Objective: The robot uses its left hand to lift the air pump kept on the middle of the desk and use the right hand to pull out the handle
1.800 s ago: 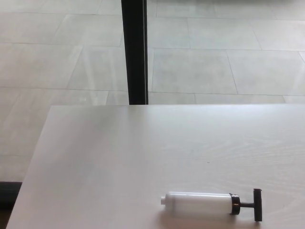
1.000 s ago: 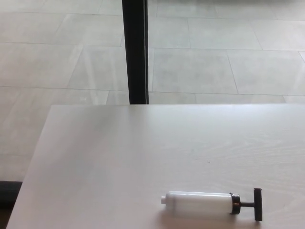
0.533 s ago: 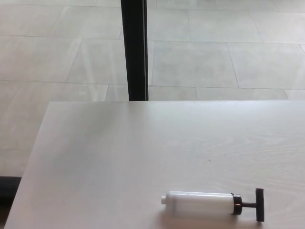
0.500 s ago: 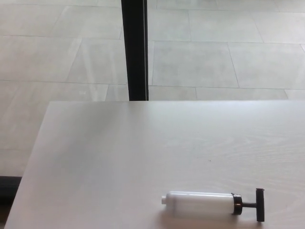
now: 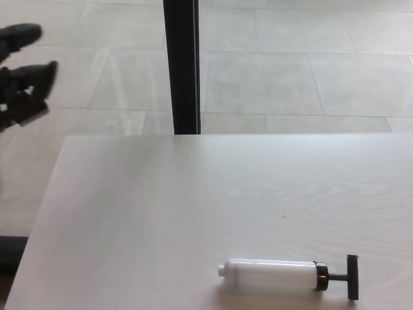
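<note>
The air pump (image 5: 274,276) lies flat on the pale wooden desk (image 5: 161,213), near the front edge and right of centre. Its white cylinder points left and ends in a small nozzle. The black T-handle (image 5: 350,277) sticks out to the right, pushed in close to the black collar. My left hand (image 5: 22,68) shows at the far left edge, raised off the desk's left side and far from the pump. Its black fingers are spread apart and hold nothing. My right hand does not show.
A black vertical post (image 5: 181,64) stands behind the desk's far edge. Grey floor tiles (image 5: 290,64) lie beyond. The desk's left edge runs diagonally down to the lower left corner.
My left hand has come into the picture at the upper left; it was absent before. The camera tilted slightly, shifting the whole picture. The pump has not moved on the desk.
</note>
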